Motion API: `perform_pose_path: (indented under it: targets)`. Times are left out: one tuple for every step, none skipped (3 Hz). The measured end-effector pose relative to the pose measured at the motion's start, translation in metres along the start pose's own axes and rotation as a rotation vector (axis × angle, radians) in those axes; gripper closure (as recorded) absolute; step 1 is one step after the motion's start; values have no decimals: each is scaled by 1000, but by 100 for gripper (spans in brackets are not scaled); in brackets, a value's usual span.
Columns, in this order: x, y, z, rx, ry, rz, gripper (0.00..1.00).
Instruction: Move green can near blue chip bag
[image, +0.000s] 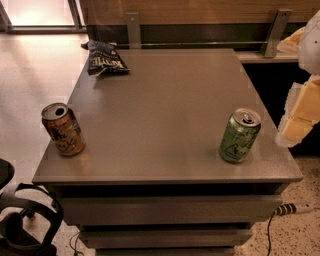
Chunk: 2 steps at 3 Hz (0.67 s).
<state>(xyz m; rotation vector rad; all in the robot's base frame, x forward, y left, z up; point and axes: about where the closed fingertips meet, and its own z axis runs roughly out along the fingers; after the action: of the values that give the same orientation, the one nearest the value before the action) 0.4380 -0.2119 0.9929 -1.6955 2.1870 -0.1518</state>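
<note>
Hazard: gripper (27, 220), right edge, open or closed untellable, may topple green can (239, 136) off tabletop (165, 100) edge, blue chip bag (106, 60) distant.

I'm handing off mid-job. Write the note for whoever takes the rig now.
The gripper shows at the right edge beside the table.
The green can stands upright at front right, not held.
The blue chip bag lies at the far left corner.
An orange-brown can stands at front left.
Done: nothing yet.
Left: grasp the green can and set it by the bag.
</note>
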Motion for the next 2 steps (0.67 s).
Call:
perform_pose_path:
  targets:
    - [0, 0, 0, 0, 0, 0, 0]
    - [3, 0, 1, -9, -26, 3, 0]
